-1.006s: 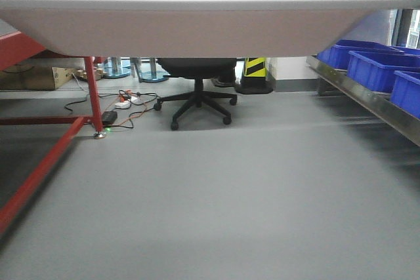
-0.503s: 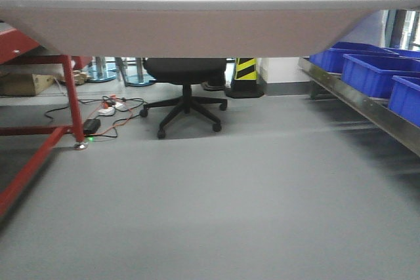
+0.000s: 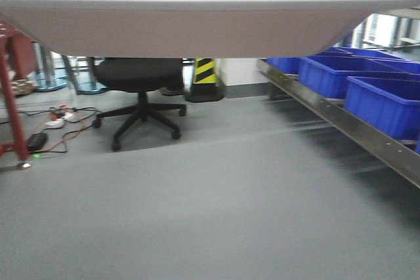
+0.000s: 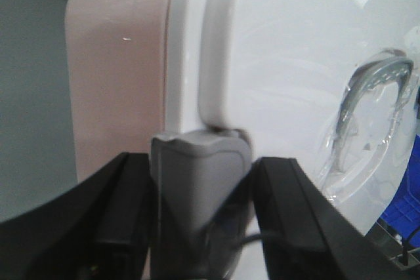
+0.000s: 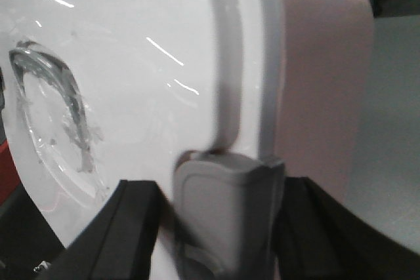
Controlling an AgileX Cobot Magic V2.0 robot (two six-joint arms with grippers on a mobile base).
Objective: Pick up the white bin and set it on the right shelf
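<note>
The white bin fills the top of the front view, held up off the floor. Its glossy lid and pinkish side show in the left wrist view, and it also shows in the right wrist view. My left gripper is shut on the grey latch at one end of the bin. My right gripper is shut on the grey latch at the other end. The right shelf, a steel rail, runs along the right of the front view, lower than the bin.
Several blue crates sit on the steel shelf. A black office chair stands ahead on the left. Cables and a power strip lie by a red frame leg. A yellow-black post stands by the far wall. Grey floor lies ahead.
The view has swung right: the chair and red frame have slid left, and the steel shelf with blue crates looms larger and nearer. The bin stays held in the same place.
</note>
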